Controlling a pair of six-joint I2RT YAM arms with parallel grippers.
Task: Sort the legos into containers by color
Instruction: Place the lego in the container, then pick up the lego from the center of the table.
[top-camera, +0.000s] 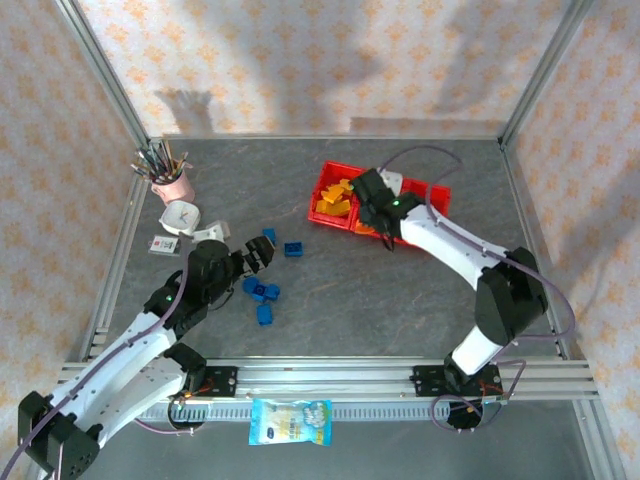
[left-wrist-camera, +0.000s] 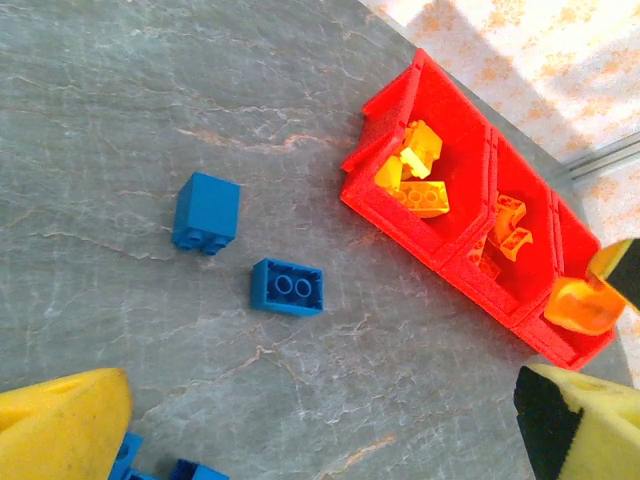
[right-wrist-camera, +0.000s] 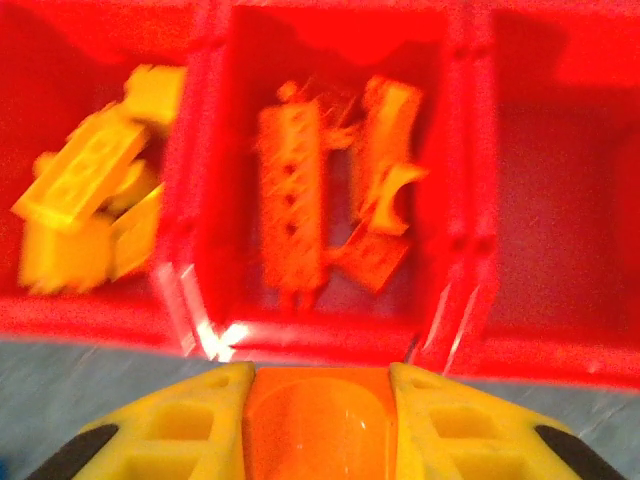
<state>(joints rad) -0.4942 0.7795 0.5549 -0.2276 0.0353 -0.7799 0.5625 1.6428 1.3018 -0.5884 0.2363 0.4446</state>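
R claw (right-wrist-camera: 318, 388) grips orange arc (right-wrist-camera: 318, 432), prob.

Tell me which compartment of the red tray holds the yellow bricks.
The left end compartment in the right wrist view: yellow bricks lie in it, while the middle one holds orange pieces.

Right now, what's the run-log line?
right end effector: shut on orange curved plastic brick | at red three-compartment plastic tray | left end effector: open
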